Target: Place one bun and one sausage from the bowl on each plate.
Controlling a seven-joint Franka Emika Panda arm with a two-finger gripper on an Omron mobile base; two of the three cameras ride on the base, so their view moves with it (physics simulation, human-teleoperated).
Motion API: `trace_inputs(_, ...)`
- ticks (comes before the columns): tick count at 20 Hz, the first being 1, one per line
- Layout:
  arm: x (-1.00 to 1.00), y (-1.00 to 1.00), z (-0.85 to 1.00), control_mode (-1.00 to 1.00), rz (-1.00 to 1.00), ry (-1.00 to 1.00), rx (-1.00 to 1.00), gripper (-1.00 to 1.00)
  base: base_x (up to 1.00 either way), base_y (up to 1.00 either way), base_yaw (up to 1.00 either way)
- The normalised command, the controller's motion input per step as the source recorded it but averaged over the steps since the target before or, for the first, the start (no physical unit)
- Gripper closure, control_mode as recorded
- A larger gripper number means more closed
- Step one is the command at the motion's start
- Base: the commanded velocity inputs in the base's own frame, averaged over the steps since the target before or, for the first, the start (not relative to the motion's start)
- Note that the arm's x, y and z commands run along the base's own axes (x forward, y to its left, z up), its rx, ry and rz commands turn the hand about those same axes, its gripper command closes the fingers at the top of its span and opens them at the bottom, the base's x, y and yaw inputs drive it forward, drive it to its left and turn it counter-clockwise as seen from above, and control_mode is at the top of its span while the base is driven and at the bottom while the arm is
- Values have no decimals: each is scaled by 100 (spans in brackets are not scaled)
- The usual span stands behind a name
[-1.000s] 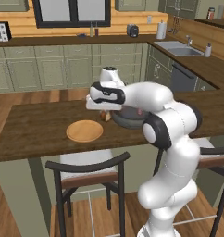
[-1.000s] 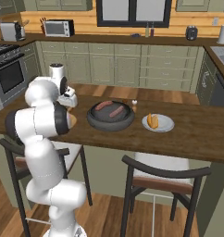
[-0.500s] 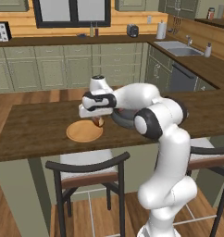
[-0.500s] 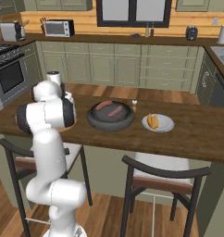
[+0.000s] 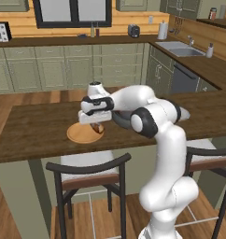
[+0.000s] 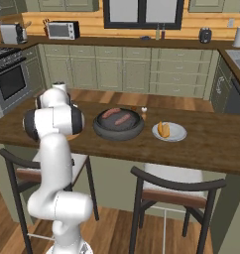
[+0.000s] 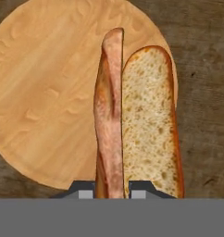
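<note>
Swinging leftward over the past second, the white arm has carried its hand (image 5: 92, 122) from just left of the dark bowl (image 6: 119, 124) to a spot low over the empty wooden plate (image 5: 82, 136) at the left end of the bench (image 5: 35, 128), while nothing else in the kitchen has shifted. On the long dark wooden bench, the grey bowl sits near the middle with two sausages (image 6: 117, 116) lying in it; a second plate (image 6: 169, 132) just to its right already carries a bun (image 6: 163, 129). In the hand view, the hand is closed on another bun (image 7: 134, 125), pinched at its split edge so the pale cut face shows, and the bun hangs over the right half of the tan plate, its far side reaching over the rim toward bare wood. The risk, as I judge it, is in the release: because the bun sits off-centre and is gripped on edge, it may tip, roll across the low rim and end up on the bench. Letting go from too high would make that more likely.
</note>
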Motion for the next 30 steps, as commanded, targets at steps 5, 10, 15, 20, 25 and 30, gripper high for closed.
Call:
trace_inputs(5, 29, 12, -19, -100, 0, 8, 0, 100, 0, 0, 0)
trace_inputs(10, 17, 2, -6, -100, 0, 1, 0, -100, 0, 0, 0)
trace_inputs(15, -7, 0, 3, -100, 0, -1, 0, -100, 0, 0, 0)
trace_inputs(20, -14, -21, 57, -100, -3, -2, 0, -100, 0, 0, 0)
trace_inputs(25, -2, -84, 61, -100, -18, 0, 3, -100, 0, 0, 0)
trace_inputs(30, 0, -78, 25, -100, -20, 0, 2, -100, 0, 0, 0)
